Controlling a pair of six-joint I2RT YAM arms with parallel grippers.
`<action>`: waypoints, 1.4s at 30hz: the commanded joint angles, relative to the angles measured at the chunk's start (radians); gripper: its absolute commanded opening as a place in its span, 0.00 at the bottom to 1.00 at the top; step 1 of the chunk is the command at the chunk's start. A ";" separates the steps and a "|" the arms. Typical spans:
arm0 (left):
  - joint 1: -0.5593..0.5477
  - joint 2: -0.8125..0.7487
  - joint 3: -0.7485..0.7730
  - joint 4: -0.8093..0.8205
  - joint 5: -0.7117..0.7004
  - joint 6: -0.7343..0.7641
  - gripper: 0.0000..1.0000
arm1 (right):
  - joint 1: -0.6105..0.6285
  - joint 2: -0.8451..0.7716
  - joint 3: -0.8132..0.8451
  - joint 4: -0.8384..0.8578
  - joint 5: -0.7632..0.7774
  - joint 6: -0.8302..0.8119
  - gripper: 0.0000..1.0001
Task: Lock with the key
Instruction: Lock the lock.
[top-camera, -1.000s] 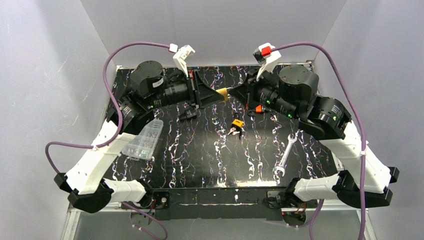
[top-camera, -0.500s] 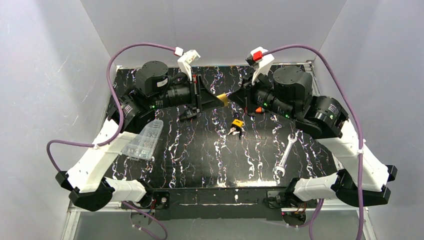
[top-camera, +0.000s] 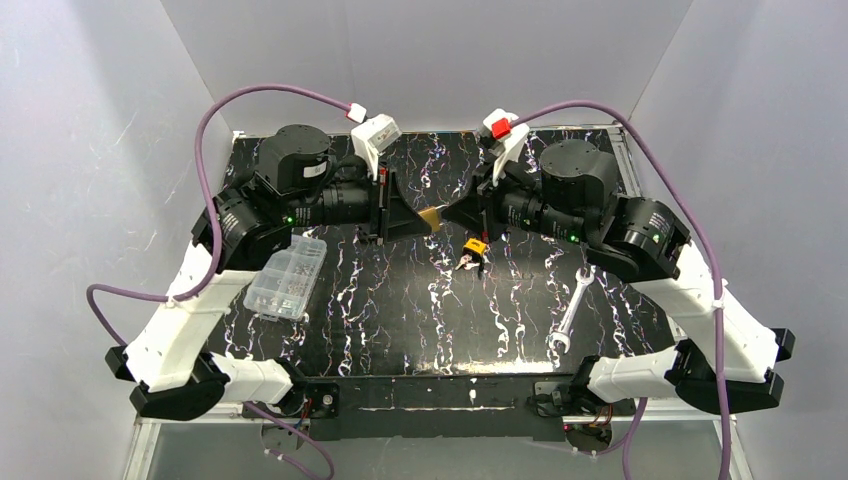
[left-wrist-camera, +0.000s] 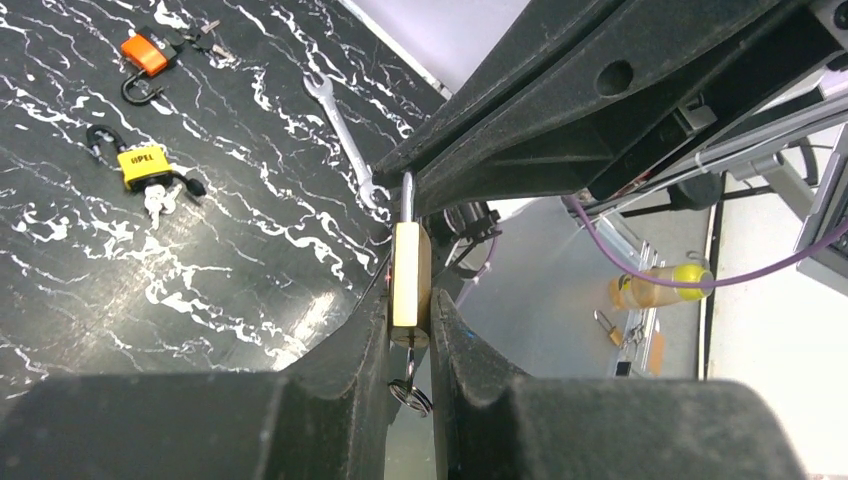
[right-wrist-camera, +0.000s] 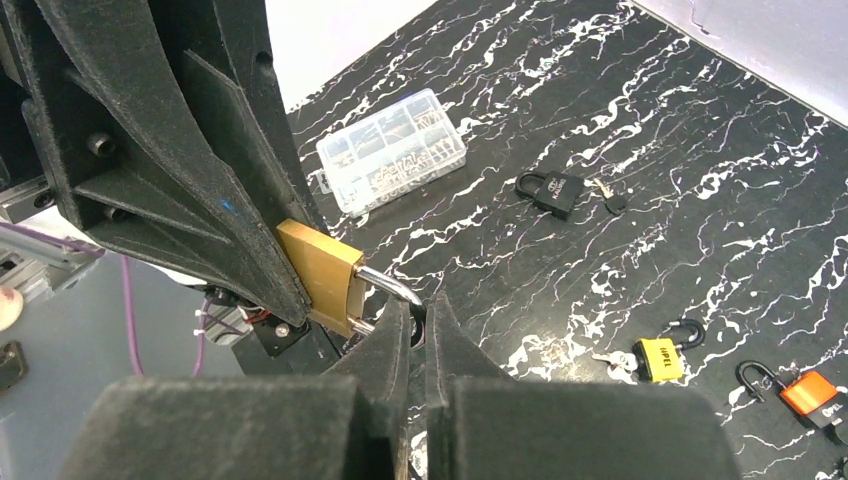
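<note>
- Top external:
  - the left gripper (top-camera: 424, 218) and the right gripper (top-camera: 453, 214) meet tip to tip above the far middle of the desk (top-camera: 400, 320)
  - the brass padlock (top-camera: 433, 216) is held between them, clear of the desk; its long axis runs from one gripper to the other, so both arms are equally near it
  - a clear parts box (top-camera: 287, 277) lies by the left arm with its lid shut; the small bits inside are too small to name
  - a yellow padlock (top-camera: 475, 246) sits on the desk near the meeting point, on its near side; a wrench (top-camera: 568, 312) lies well apart on the right
- Left wrist:
  - the left gripper (left-wrist-camera: 410, 312) is clenched on the flat faces of the brass padlock (left-wrist-camera: 410, 288)
  - the shackle (left-wrist-camera: 407, 195) points away from this wrist and into the right gripper's fingers
  - a key ring (left-wrist-camera: 408, 392) dangles at the base end, down between the left gripper's fingers; the key itself is mostly hidden
  - by my judgement the keyhole end faces the left wrist, so the right gripper would have to let go and come round to that end to turn the key
- Right wrist:
  - the right gripper (right-wrist-camera: 418, 312) has its fingers pressed together, seemingly pinching the bend of the shackle (right-wrist-camera: 388, 284)
  - I cannot tell whether the shackle is seated in the body
  - the parts box (right-wrist-camera: 392, 150), a black padlock (right-wrist-camera: 555, 190), the yellow padlock (right-wrist-camera: 655, 358) and an orange padlock (right-wrist-camera: 805, 392) lie on the desk beyond
</note>
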 joint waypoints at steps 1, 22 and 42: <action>-0.054 0.054 0.039 0.092 0.052 0.054 0.00 | 0.087 0.062 -0.018 0.215 -0.195 0.034 0.01; -0.101 0.052 0.064 0.183 0.063 -0.039 0.00 | 0.113 0.154 0.031 0.261 0.078 -0.014 0.01; -0.113 0.020 -0.015 0.334 0.106 -0.189 0.00 | 0.169 0.086 -0.032 0.350 -0.131 -0.147 0.01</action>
